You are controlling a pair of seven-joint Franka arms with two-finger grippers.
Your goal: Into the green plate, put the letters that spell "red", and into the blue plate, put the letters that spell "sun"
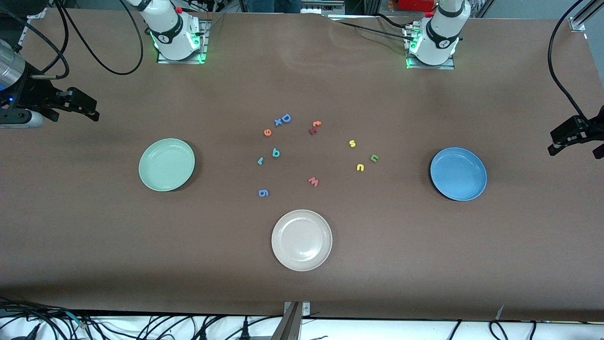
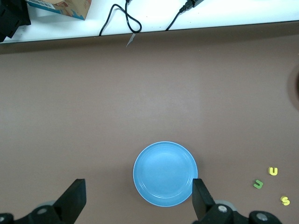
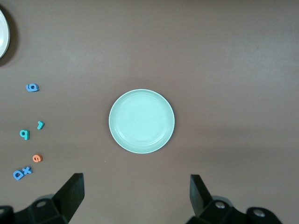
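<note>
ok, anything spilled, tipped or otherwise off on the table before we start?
Nothing stands out. The green plate, blue plate and white plate sit flat and empty; the foam letters lie scattered between them, as expected. Both claws, left claw and right claw, hang open over their plates.

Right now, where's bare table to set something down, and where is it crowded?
Bare table lies between the green plate and the teal r, and between the green u and the blue plate. It is crowded mid-table, from the blue D to the pink w.
</note>
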